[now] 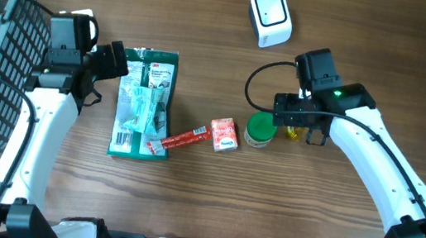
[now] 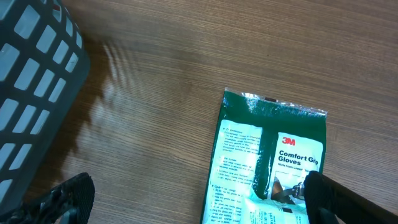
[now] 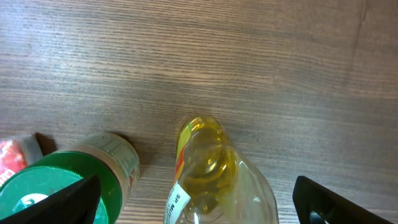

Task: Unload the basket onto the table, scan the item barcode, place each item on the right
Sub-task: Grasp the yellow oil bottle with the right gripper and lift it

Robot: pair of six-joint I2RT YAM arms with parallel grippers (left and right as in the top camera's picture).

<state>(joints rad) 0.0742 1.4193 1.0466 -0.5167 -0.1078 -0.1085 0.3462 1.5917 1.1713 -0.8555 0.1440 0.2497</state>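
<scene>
Bottle (image 3: 211,180) between wide-open, empty right jaws, long axis ahead, yellow end foremost

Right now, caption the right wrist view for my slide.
Open right gripper straddling a yellow bottle, green-lidded jar beside it.

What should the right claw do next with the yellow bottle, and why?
Probably close on the yellow bottle: the right gripper is open, its fingers either side of the bottle and not gripping, and the bottle must still go to the scanner.
</scene>
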